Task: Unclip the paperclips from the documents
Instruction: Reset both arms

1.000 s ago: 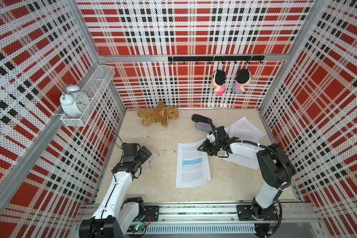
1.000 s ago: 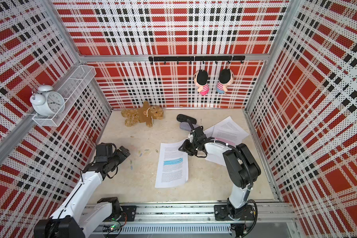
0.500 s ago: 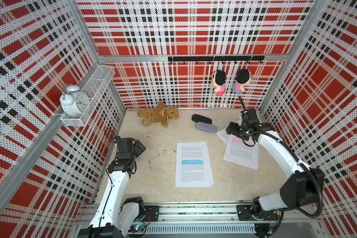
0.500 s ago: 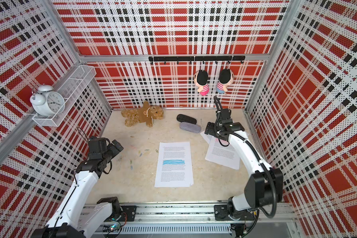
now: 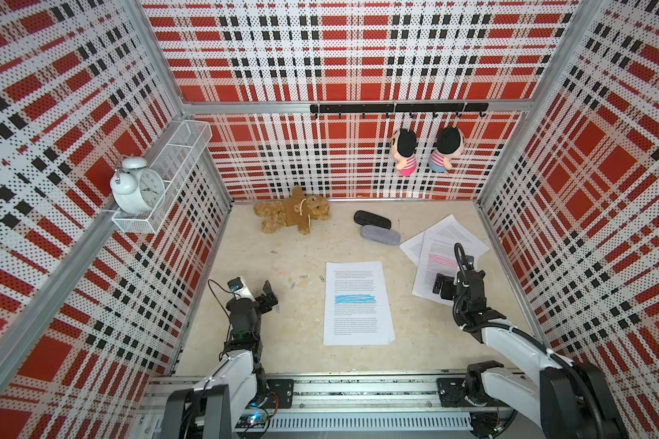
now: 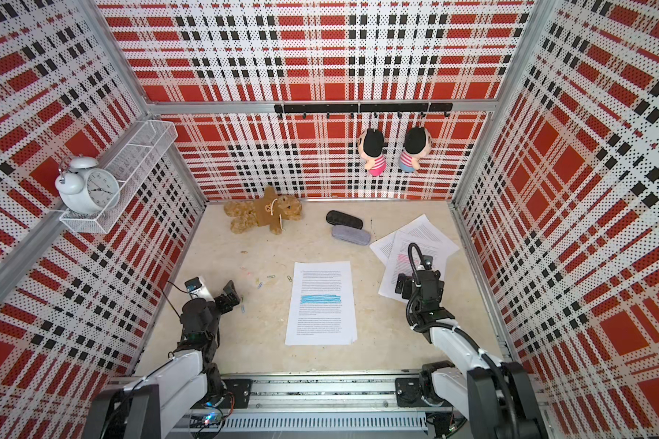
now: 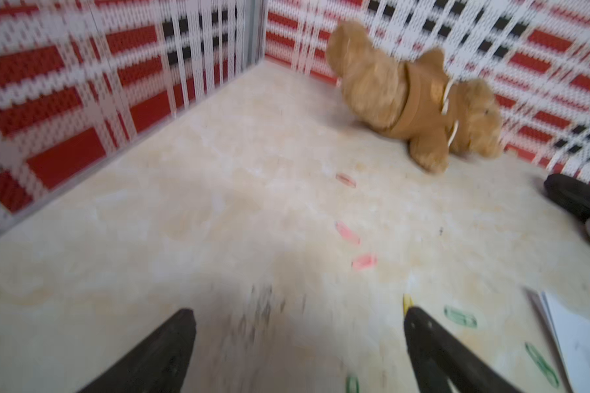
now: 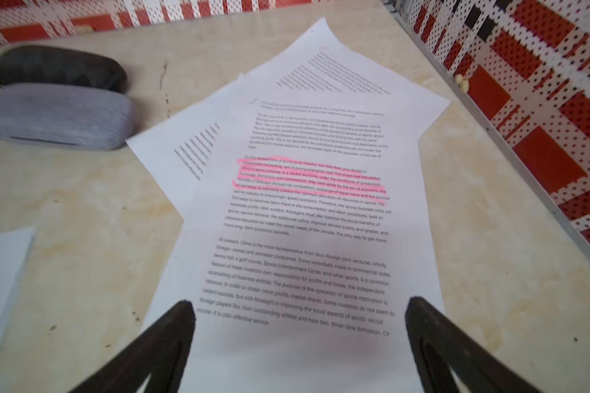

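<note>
**A:** What is taking up the most room?

**B:** The beige marbled worktop (image 5: 293, 342) is carrying everything. Near its middle, the white printed document with a blue highlighted band (image 5: 358, 304) is lying flat. I am placing everything else from that sheet.

**A:** And the other papers?

**B:** The white document with a pink band (image 5: 430, 262) is lying off its right long edge, apart from it. It is overlapping a third white printed set (image 5: 455, 230), which is sticking out from underneath.

**A:** The toy?

**B:** The brown plush teddy bear (image 5: 292, 214) is lying well beyond its top left corner.

**A:** What are the arms doing?

**B:** The right claw (image 8: 298, 304) is hanging over the pink-banded pages with its jaws spread wide, gripping nothing. The left claw (image 7: 297, 314) is sitting off the blue-banded sheet's left long edge, also spread wide and empty.

**A:** Smaller things?

**B:** The black oblong glasses case (image 5: 371, 219) and the grey fabric glasses case (image 5: 380, 235) are lying side by side beyond its top right corner.

**A:** And the clips?

**B:** The tiny coloured wire paperclips (image 5: 322, 278) are lying loose just off its top left corner. The green paperclips (image 7: 460, 316) are sitting beside a left finger, and the pink paperclips (image 7: 346, 233) are lying farther off. I cannot tell whether any clip is gripping pages.
</note>
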